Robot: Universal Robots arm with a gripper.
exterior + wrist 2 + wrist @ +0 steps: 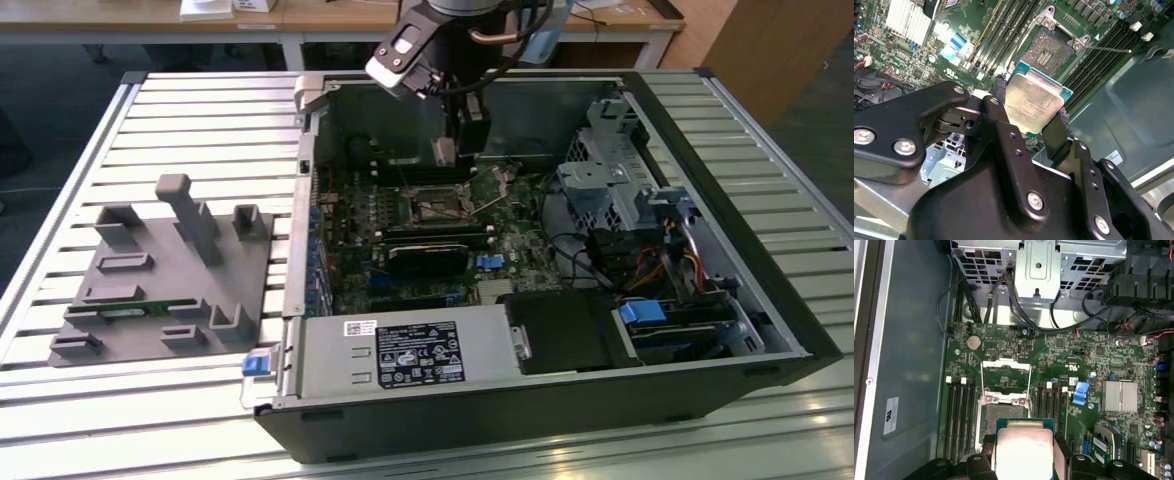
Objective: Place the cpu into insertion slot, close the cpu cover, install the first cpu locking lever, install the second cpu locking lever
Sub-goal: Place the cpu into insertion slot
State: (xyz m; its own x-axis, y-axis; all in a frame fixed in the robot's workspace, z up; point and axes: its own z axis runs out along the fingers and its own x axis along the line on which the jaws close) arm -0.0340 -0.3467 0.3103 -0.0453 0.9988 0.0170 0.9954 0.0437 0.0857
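Observation:
My gripper (449, 150) hangs inside the open computer case, shut on the cpu (1033, 102). The chip is a flat square with a silvery top, and the black fingers (998, 97) clamp two opposite edges. In the first wrist view the cpu (1024, 450) hovers over the near part of the insertion slot (1003, 415), apart from it and covering one side. The dark socket (1054, 47) lies bare on the green board. The cpu cover (1006, 365) is swung open past the socket's far edge. A thin metal lever (1109, 49) juts out beside the socket.
Black memory slots (961, 415) flank the socket on both sides. A drive cage with cables (607, 190) and a power supply (400, 352) fill the case's other corners. A grey fixture block (167, 270) sits on the slatted table at the exterior view's left.

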